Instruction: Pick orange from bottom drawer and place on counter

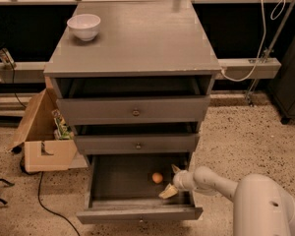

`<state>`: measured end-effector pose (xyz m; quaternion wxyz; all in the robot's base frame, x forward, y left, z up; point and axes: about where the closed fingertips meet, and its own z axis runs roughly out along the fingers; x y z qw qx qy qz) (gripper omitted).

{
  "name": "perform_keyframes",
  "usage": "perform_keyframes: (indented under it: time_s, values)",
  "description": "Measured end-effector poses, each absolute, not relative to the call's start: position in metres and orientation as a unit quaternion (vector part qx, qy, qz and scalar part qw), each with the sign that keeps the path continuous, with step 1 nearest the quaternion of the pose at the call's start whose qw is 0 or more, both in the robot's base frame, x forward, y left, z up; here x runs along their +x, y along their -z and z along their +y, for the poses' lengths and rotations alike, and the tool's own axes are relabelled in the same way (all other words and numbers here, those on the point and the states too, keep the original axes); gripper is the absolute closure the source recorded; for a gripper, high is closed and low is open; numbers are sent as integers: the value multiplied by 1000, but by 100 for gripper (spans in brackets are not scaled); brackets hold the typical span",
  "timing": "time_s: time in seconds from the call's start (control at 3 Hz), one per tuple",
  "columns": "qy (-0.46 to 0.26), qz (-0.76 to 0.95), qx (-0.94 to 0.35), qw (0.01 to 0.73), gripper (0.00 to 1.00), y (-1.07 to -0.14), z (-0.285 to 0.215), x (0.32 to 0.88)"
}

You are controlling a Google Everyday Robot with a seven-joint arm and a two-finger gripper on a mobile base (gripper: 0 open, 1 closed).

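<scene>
The small orange (158, 178) rests on the dark floor of the bottom drawer (137, 214), which is pulled out. My gripper (170, 181) reaches into that drawer from the right on a white arm. It sits just to the right of the orange, with one yellowish finger (167, 192) low toward the front and the other higher behind. The fingers are spread apart and the orange is not between them. Above the drawers lies the grey counter (137, 43).
A white bowl (84, 26) stands on the counter's back left corner. The two upper drawers (133, 111) are slightly pulled out. An open cardboard box (43, 132) and a black cable (44, 200) lie on the speckled floor at the left.
</scene>
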<state>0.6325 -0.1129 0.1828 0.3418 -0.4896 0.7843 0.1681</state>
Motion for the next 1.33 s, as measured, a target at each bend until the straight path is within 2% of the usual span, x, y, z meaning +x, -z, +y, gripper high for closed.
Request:
perform_keyframes:
  time_s: [1.33]
  values:
    - [-218, 793, -458, 337, 0, -141, -72, 670]
